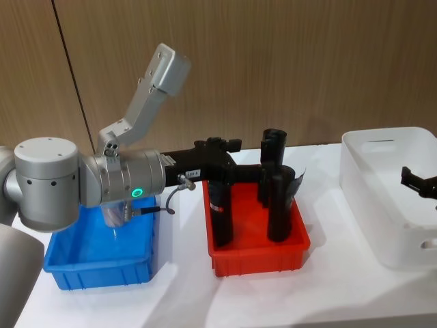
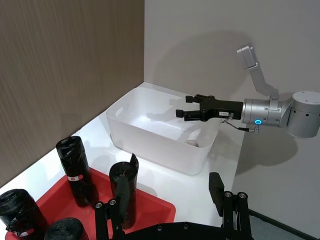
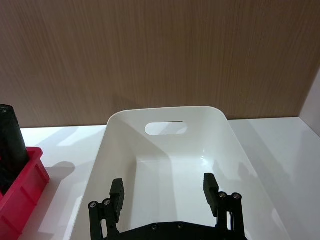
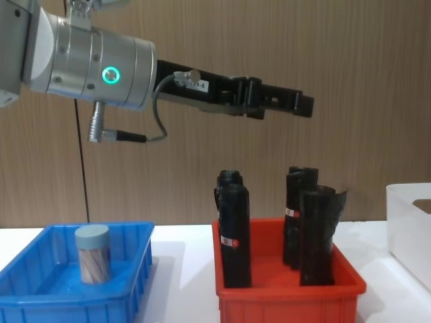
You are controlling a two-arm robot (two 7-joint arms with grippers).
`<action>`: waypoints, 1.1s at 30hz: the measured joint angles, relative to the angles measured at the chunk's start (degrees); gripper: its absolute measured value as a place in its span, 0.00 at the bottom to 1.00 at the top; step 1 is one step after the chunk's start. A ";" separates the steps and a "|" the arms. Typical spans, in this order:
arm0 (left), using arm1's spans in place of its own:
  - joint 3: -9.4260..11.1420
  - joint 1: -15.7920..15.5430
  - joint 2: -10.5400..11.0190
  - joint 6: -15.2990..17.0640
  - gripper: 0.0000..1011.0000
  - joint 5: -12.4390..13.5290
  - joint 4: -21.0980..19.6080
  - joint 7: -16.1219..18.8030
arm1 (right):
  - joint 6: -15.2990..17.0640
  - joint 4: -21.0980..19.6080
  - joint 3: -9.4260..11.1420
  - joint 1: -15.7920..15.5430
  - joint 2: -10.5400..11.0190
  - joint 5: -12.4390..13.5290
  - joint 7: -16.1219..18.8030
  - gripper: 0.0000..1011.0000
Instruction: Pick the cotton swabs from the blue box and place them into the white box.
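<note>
One cotton swabs jar (image 4: 92,254), clear with a pale lid, stands upright in the blue box (image 4: 138,282) at the table's left. My left gripper (image 4: 304,105) hangs open and empty high above the red bin, away from the blue box (image 1: 68,263); the left wrist view shows its fingers (image 2: 216,187) wide apart. My right gripper (image 3: 163,192) is open with nothing in it, just above the inside of the white box (image 3: 220,120) on the right. From the left wrist, the right gripper (image 2: 182,106) hovers over that box (image 2: 150,150), and the small round shape is the handle hole in its near end wall.
A red bin (image 1: 263,256) sits between the two boxes and holds several tall black wrapped rolls (image 4: 234,232). A wooden wall runs behind the table. The left arm's large silver joint (image 1: 48,181) hangs over the blue box.
</note>
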 joint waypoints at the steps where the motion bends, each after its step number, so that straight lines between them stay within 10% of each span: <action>1: 0.00 0.00 0.00 0.00 0.99 0.00 0.00 0.00 | 0.00 0.00 0.00 0.00 0.00 0.00 0.00 0.99; 12: 0.29 1.59 0.40 -2.17 0.99 0.56 -0.70 2.74 | -0.97 -2.73 -0.72 -2.02 -0.32 -0.57 -0.13 0.99; 33: 2.08 10.15 2.68 -14.04 0.99 4.00 -4.70 18.25 | -6.50 -18.38 -5.13 -13.49 -2.31 -4.07 -1.12 0.99</action>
